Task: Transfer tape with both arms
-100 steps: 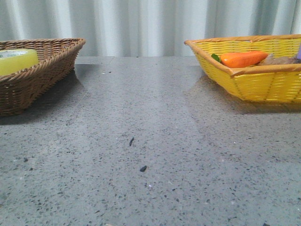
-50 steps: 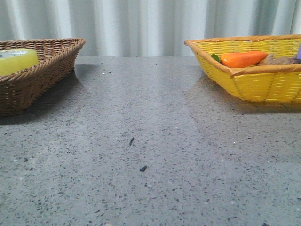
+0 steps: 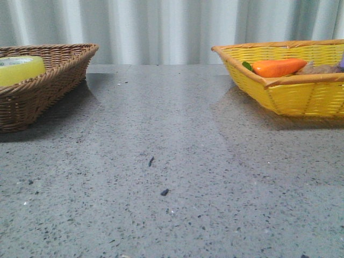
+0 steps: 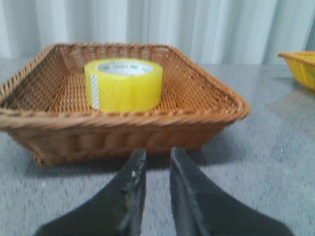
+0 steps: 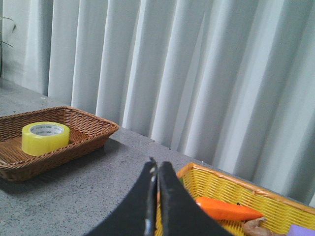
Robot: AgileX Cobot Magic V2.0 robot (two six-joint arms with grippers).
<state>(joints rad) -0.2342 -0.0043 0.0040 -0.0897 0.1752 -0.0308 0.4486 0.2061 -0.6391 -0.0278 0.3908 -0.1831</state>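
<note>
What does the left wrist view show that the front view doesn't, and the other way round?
Only the left wrist view shows the left gripper, its jaws slightly apart, short of the brown basket, and the whole tape lying flat inside, its white core ring on top. Only the front view shows the carrot in the yellow basket and the bare stretch of table between the baskets. Both show the tape, the brown basket, part of the yellow basket, the grey table and the curtain; the front view catches just the tape's edge above the rim.
</note>
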